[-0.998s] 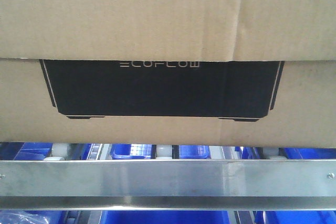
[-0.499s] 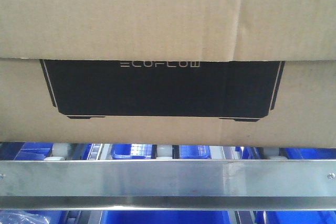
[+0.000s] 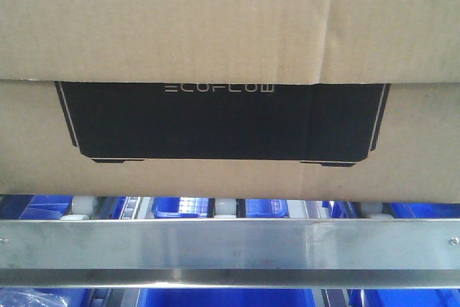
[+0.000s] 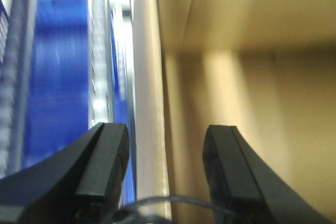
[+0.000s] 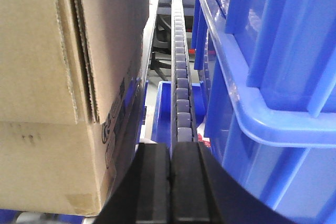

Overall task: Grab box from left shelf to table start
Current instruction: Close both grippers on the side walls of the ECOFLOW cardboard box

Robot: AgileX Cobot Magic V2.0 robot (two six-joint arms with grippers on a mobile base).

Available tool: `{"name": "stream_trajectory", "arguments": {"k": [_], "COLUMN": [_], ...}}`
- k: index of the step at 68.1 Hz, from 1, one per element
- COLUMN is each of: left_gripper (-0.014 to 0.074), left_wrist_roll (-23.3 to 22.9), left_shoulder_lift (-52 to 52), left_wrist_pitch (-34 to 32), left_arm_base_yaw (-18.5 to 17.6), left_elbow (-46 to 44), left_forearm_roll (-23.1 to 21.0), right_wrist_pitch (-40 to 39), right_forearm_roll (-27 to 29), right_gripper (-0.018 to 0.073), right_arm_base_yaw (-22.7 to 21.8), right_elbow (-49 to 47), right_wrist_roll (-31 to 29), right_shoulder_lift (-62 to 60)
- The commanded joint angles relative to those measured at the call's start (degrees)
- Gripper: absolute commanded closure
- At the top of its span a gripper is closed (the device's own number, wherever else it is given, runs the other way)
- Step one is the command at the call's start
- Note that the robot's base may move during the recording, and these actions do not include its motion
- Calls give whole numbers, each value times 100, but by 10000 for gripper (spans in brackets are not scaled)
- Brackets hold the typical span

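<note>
The ECOFLOW carton (image 3: 215, 41) sits on the left shelf, its base on the white rollers (image 3: 226, 208) just behind the silver front rail (image 3: 230, 246). It is not lifted, and no desk is in any view.

The left hand (image 4: 165, 135) is released, fingers spread with nothing between them. Cardboard lies ahead on its right-finger side and a pale upright edge (image 4: 147, 77) straight ahead. The right hand (image 5: 170, 151) is clenched on nothing, with the carton's end face to its left, a blue bin (image 5: 273, 77) close on its right and a roller track (image 5: 181, 77) running straight ahead.

To do this well, I judge each hand should press flat against an end face, low and level, then draw the carton straight out over the rail.

The front view shows the printed panel and the seating but neither hand. Only the wrist views show the tight side gaps, and the left one is too blurred to judge contact.
</note>
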Motion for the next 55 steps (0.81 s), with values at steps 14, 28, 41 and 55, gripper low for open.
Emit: {"name": "stream_trajectory", "arguments": {"k": [14,28,41,55], "left_gripper": [335,335,335,343], "left_wrist_roll": [-303,-573,-1004,-1146], "left_shoulder_lift": [471,977,1191,1189], "left_wrist_pitch": [560,1480,1931,1965], "left_arm_base_yaw": [-60,-60,-60,-60], "left_elbow": [-735,-1232,-1419,-1419], "left_forearm_roll": [-149,-123,168,125], "right_wrist_pitch": [-461,-461,-461,-461], "right_forearm_roll": [-49,-49,-49,-49], "right_gripper": [490,490,490,490], "right_arm_base_yaw": [9,9,9,9], "right_elbow": [13,13,13,13], "right_wrist_roll": [-40,-40,-40,-40], "right_shoulder_lift": [18,18,18,18]}}
